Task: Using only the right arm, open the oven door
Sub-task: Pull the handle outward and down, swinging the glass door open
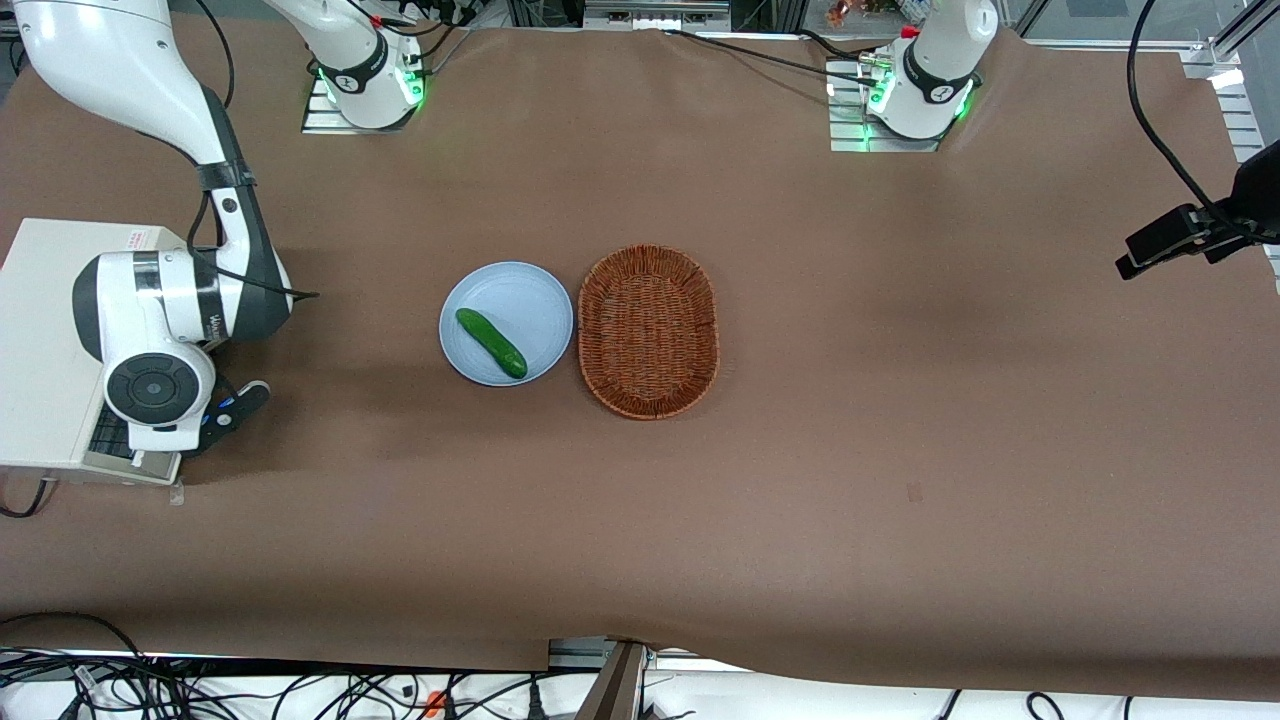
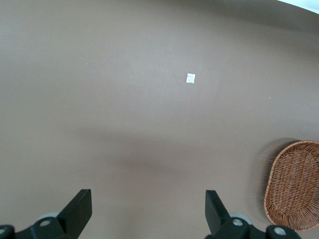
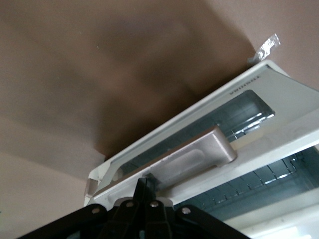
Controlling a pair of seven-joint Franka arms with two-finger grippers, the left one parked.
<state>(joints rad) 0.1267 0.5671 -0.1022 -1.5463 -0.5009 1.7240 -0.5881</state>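
The toaster oven (image 1: 45, 350) is set at the desk (image 1: 900, 480) edge toward the working arm's end, approx. midway along that edge. Much of it is covered in the front view by the right arm (image 1: 160, 310), which is bent down over the oven's front. The gripper (image 3: 147, 196) is seen at the silver bar handle (image 3: 192, 159) of the oven door (image 3: 199, 134); the jaws are drawn narrow, set against the handle's middle, but whether it is actually pinched cannot be told.

In the wrist view the door is seen tilted away from the oven body, w/ a gap through which the wire rack (image 3: 269, 174) shows. The door's frame is pale, its window dark glass.

Open brown desk lies in front of the oven, up to a blue plate (image 1: 506, 323) w/ a cucumber (image 1: 491, 342) on it. A wicker basket (image 1: 648, 331) sits just beside the plate, near the desk's middle.
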